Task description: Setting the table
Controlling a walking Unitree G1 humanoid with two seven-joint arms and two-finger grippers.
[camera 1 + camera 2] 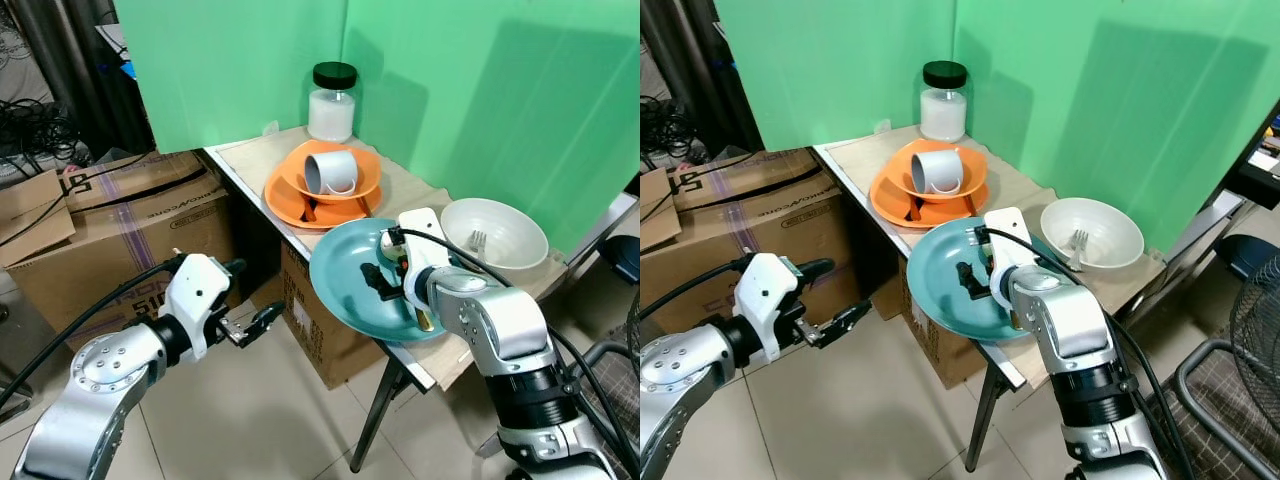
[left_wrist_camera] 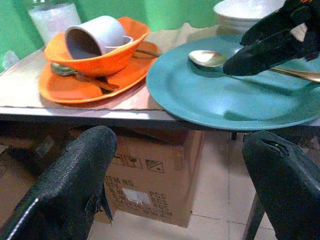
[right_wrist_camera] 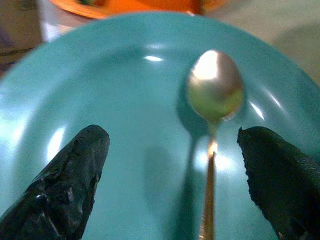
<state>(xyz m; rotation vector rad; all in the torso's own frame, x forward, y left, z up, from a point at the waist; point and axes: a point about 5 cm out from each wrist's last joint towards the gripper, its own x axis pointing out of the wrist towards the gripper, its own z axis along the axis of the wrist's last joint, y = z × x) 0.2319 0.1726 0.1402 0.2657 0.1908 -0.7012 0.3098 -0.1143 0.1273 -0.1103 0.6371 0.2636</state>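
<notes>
**Right gripper over teal plate, spoon between its fingers, not gripped**

You had the right gripper [image 3: 172, 185] low over the teal plate [image 1: 345, 290], its two black, rough-textured fingers spread wide. The gold spoon [image 3: 214, 100] lay flat on the glossy plate between them, untouched by either, oval bowl polished and reflective, thin handle running back toward the wrist. The round, shallow plate sat at the table's [image 1: 250, 160] near edge, its rim overhanging toward 7 o'clock.

Your left gripper [image 1: 252, 322] hung off the table toward 8 o'clock of the plate, over the tiled floor [image 1: 260, 420], fingers apart and holding nothing.

At 12 o'clock of the teal plate you saw an orange bowl [image 1: 350, 185] stacked on an orange plate [image 1: 290, 205], with a white cup [image 1: 330, 172] lying on its side in the bowl, mouth open toward 9 o'clock. A utensil lay on the orange plate; type unclear. Behind stood a clear jar [image 1: 332, 100] with a black lid and white contents. At 3 o'clock sat a white ribbed bowl [image 1: 510, 235] with a metal fork [image 1: 477, 240] inside. Cardboard boxes [image 1: 120, 225] stood beside and under the table. A smooth green backdrop [image 1: 450, 80] rose behind.
</notes>
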